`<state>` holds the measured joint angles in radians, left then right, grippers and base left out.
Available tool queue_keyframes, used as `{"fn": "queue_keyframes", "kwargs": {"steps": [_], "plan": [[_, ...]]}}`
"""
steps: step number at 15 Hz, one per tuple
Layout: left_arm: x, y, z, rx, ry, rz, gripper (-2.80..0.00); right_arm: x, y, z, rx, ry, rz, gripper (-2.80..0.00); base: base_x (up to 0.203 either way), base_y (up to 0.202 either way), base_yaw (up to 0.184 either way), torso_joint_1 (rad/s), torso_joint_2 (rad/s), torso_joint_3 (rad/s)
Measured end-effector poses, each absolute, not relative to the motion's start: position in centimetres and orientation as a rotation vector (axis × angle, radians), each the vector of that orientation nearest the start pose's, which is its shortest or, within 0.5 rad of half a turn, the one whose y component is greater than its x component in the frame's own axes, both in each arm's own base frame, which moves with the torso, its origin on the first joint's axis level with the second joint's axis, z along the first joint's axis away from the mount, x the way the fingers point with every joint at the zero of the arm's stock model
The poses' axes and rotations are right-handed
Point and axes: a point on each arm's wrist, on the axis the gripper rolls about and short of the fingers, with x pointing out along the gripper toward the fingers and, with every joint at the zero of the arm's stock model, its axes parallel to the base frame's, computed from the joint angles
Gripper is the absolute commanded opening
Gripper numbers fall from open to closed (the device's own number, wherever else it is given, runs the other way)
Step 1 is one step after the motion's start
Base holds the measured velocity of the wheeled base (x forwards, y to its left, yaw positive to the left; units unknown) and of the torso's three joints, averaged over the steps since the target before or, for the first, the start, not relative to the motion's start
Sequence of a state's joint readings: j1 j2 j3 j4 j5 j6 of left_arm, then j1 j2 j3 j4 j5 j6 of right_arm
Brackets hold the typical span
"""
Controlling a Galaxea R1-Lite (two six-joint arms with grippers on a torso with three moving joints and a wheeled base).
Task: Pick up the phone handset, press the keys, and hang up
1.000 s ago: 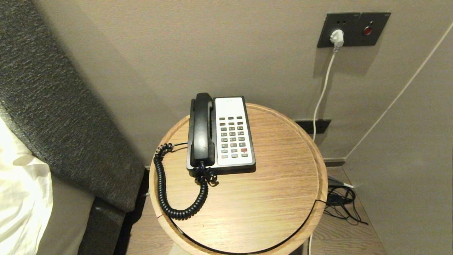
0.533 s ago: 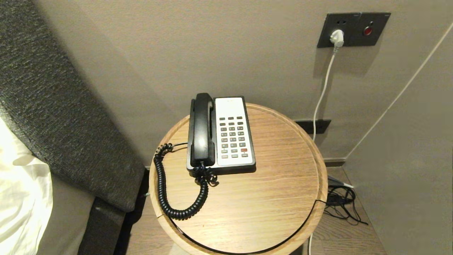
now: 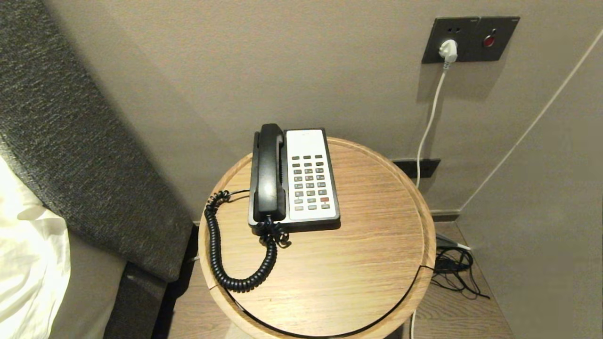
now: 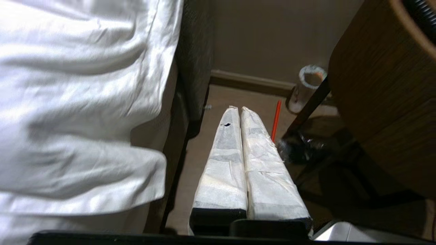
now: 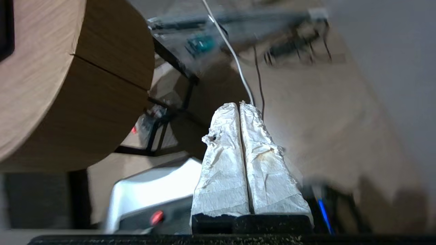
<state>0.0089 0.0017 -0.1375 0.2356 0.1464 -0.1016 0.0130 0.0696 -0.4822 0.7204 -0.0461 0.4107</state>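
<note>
Head view: phone handset (image 3: pixel 268 172) cradled on phone base (image 3: pixel 311 176).

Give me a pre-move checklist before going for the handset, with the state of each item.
1. Phone handset seated on the phone base: ok.
2. Coiled cord lying loose on the round table, not snagged: ok.
3. Left end effector open for a grasp: not ok, shut, low beside the bed.
4. Right end effector open: not ok, shut, below the tabletop.
5. Keypad unobstructed: ok.
</note>
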Motion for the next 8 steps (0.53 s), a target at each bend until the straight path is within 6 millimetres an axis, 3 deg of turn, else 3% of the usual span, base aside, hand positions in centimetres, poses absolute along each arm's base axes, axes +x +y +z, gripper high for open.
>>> {"fn": "queue_keyframes", "kwargs": {"steps": [5, 8], "plan": [[-3.1, 0.1, 8.4, -0.109, 0.081, 0.077, -2.80, -3.5, -0.1, 8.9, 0.251, 0.151, -0.052, -2.80, 0.000, 0.000, 0.000, 0.000, 0.00, 0.000], [-3.1, 0.1, 8.3, -0.101, 0.084, 0.072, -2.80, -2.7, -0.1, 8.6, 0.086, 0.048, -0.016, -2.80, 0.000, 0.000, 0.000, 0.000, 0.00, 0.000]]}}
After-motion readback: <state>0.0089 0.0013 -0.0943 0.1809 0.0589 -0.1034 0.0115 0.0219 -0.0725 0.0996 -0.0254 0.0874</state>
